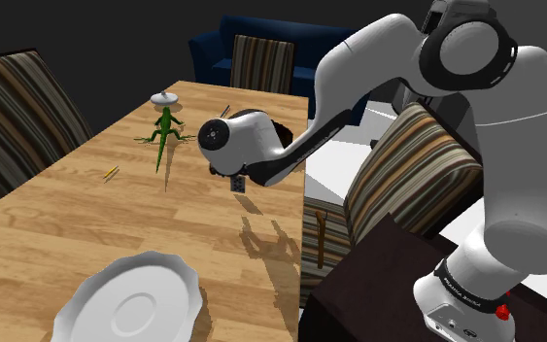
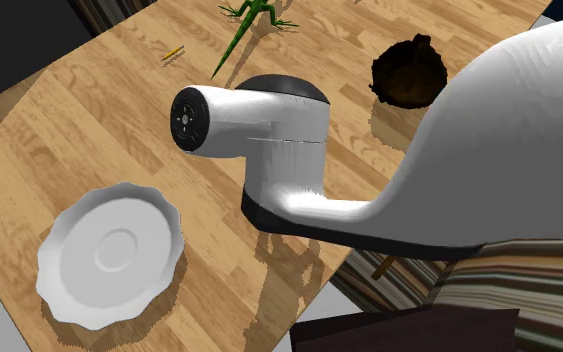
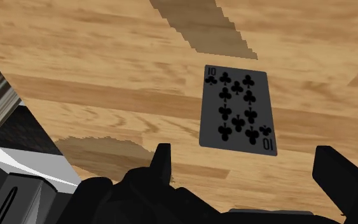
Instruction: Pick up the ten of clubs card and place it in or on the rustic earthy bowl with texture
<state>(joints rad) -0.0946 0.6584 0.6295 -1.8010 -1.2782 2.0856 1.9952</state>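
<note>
Wrist view: ten of clubs card (image 3: 236,108) lies flat and face up on the wooden worktop (image 3: 101,63). The face is grey with black pips, and a "10" marks two opposite corners. The card sits just ahead of the pincer (image 3: 245,149), in line with the gap between its tips.

Pincer: spread wide. Both black fingers (image 3: 161,162) stand clear of the card, one to each side of its near end, with no contact. Nothing is held. A jagged shadow falls on the wood beyond the card's far edge.

Second exterior view: a dark brown bowl (image 2: 409,70) with a rough, uneven rim stands upright on the worktop near its edge, beyond the arm's wrist (image 2: 259,120). Its inside looks dark and I cannot tell what is in it. The wrist covers the wood beneath it.

Other items on the worktop:
- white plate (image 1: 135,306) with a scalloped rim, at the near end in the shoulder view, well apart from the bowl
- green lizard figure (image 1: 164,131) toward the far end
- thin yellowish stick (image 1: 111,173) to the shoulder view's left of the lizard

Surroundings: striped chairs (image 1: 261,63) around the worktop, a blue sofa (image 1: 213,44) behind them, and the dark stand (image 1: 378,291) at lower right.
</note>
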